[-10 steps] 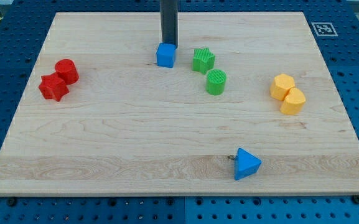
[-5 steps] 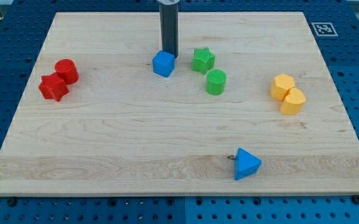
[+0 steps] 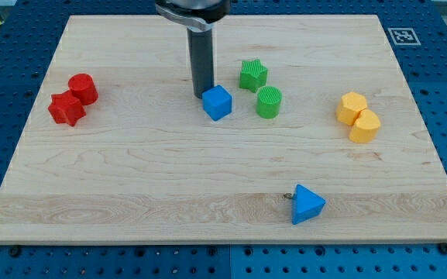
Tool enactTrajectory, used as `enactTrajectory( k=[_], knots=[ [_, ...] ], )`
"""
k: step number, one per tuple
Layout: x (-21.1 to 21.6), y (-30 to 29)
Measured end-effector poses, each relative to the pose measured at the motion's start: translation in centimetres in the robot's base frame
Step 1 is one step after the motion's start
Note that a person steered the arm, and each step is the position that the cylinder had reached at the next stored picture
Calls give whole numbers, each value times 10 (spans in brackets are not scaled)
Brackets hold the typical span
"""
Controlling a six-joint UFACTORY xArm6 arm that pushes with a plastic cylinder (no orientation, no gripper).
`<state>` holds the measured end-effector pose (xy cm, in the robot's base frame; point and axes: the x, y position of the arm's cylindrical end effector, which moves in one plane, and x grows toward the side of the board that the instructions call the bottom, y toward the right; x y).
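My tip (image 3: 202, 94) rests on the wooden board (image 3: 130, 170) against the upper left side of the blue cube (image 3: 217, 102). Just to the view's right of the cube stand a green star block (image 3: 252, 75) and a green cylinder (image 3: 269, 101), both apart from it. The rod rises straight up from the tip towards the view's top.
A red cylinder (image 3: 83, 88) and a red star block (image 3: 67, 108) touch each other at the view's left. Two yellow blocks (image 3: 352, 107) (image 3: 365, 125) sit together at the right. A blue triangular block (image 3: 307, 204) lies near the bottom edge. A marker tag (image 3: 401, 36) is at the top right corner.
My tip has slid down the view and slightly left, pushing the blue cube down and to the right, closer to the green cylinder. The other blocks have not moved.
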<state>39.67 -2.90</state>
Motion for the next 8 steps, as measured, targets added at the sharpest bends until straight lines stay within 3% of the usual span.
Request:
enactTrajectory(
  k=[2, 8],
  knots=[
    [22, 32],
    [22, 46]
  ],
)
